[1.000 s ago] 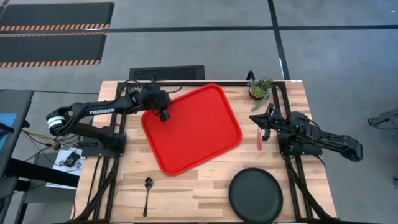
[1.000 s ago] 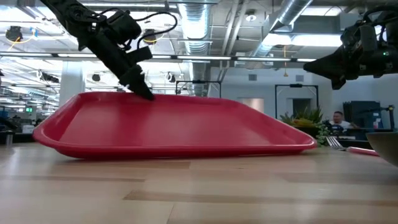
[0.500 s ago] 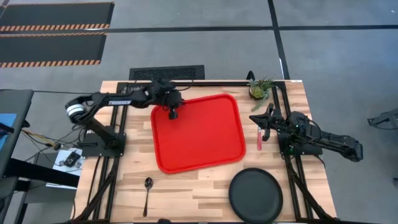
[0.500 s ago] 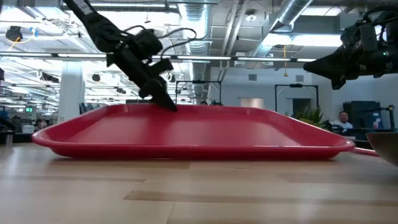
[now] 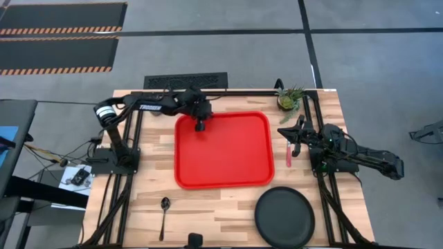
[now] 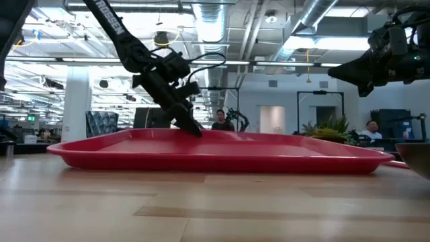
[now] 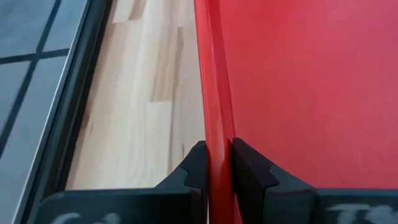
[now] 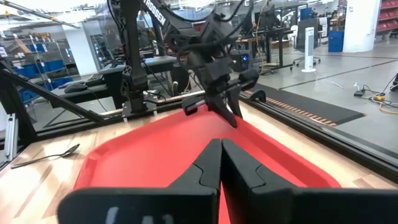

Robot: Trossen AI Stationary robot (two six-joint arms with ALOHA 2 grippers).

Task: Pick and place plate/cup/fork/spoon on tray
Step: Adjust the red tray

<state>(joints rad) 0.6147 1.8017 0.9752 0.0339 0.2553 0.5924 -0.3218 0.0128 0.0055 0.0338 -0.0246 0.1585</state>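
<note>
The red tray (image 5: 225,152) lies in the middle of the table, its far side held up a little, its sides square to the table edges. My left gripper (image 5: 199,125) is shut on the tray's far rim near the far-left corner, and also shows in the low view (image 6: 193,129). My right gripper (image 5: 296,135) is shut and empty, held above the table just right of the tray. The pink fork (image 5: 288,154) lies on the wood below it. The black plate (image 5: 284,217) sits at the near right. The dark spoon (image 5: 164,211) lies at the near left. I see no cup. My left gripper pinches the tray's far rim (image 7: 217,146) near the far-left corner, one finger (image 7: 249,168) inside the tray and one (image 7: 194,168) outside it. The fingers slant down from above and from the left. The tray rests on the table only at its near side.
A small potted plant (image 5: 290,97) stands at the far right corner. Black frame rails run along the table's far edge (image 5: 228,92) and both sides. Bare wood lies between the spoon and the plate. A small dark thing (image 5: 194,239) shows at the near edge.
My left gripper, shut on the rim, has gone toward the table's right edge. The tray has turned about on the table from a skewed lie to square with the table edges, and has slid a little toward the right. My right gripper has kept still.
</note>
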